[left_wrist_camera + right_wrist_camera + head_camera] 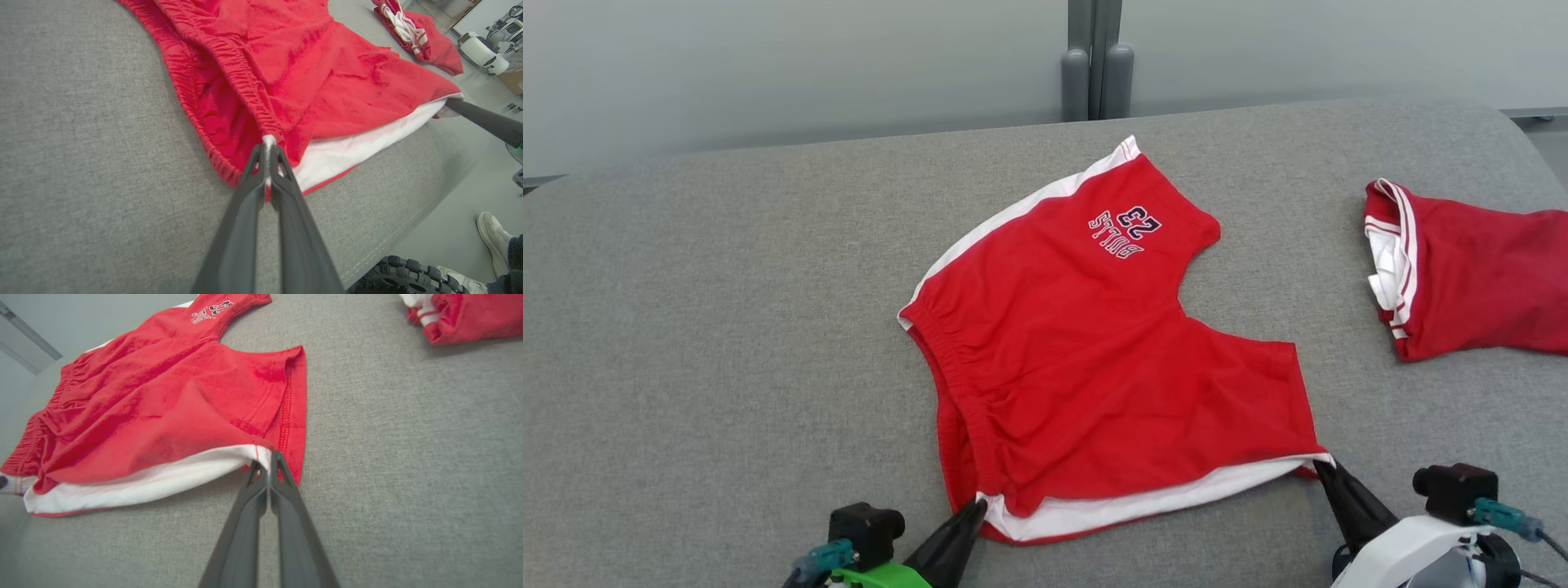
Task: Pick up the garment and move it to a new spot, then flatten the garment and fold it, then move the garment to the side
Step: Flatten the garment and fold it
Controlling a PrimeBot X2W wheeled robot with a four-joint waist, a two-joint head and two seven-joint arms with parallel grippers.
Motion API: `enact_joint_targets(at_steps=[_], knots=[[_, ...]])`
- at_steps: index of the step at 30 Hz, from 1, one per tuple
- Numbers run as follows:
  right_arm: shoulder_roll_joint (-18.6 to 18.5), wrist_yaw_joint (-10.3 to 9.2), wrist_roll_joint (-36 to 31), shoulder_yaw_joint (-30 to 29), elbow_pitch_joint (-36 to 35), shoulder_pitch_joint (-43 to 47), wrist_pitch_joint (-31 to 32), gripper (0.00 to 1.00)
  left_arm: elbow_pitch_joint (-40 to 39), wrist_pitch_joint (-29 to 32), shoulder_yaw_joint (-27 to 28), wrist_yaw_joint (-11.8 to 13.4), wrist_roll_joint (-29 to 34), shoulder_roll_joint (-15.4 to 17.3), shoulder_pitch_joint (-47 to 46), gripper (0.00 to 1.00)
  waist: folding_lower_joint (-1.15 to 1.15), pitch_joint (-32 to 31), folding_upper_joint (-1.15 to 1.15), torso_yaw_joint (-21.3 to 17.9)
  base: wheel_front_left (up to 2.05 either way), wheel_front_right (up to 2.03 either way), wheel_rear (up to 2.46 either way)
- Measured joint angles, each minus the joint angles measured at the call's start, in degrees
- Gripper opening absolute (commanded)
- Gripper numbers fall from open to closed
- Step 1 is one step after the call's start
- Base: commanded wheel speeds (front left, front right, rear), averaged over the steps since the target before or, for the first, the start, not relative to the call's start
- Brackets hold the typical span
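The red shorts (pixel 1094 351) lie spread on the grey padded surface (pixel 727 327), a little right of its middle. Their waistband (pixel 947 359) is turned toward the left, and a white stripe (pixel 1160 498) runs close along the near edge.

The left gripper (pixel 976 505) is closed on the waistband end of that stripe. The left wrist view shows a sliver of white and red cloth pinched between its tips. The right gripper (pixel 1321 467) is closed too, nipping the leg-hem corner at the stripe's other end. Whether each pinch takes both layers or only the top one is hard to tell.

The cloth looks light, soft and limp. It will likely sag between the two holds and drag on the rough cover, so these two corners, kept taut apart, seem the right places to lift from. The gathered elastic will probably need a pull to lie flat.

A second red garment (pixel 1470 278) lies by the right edge, well apart.
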Motion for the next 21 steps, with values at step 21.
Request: enact_joint_targets(at_steps=[21], knots=[[-8.4, 3.39, 12.13, -4.52, -15.66, -23.63, 16.84, 0.0, -21.78, 16.3, 9.96, 0.55, -19.89, 4.99, -10.54, 0.0, 0.01, 8.33, 0.0, 1.6, 0.0, 0.0, 0.0]])
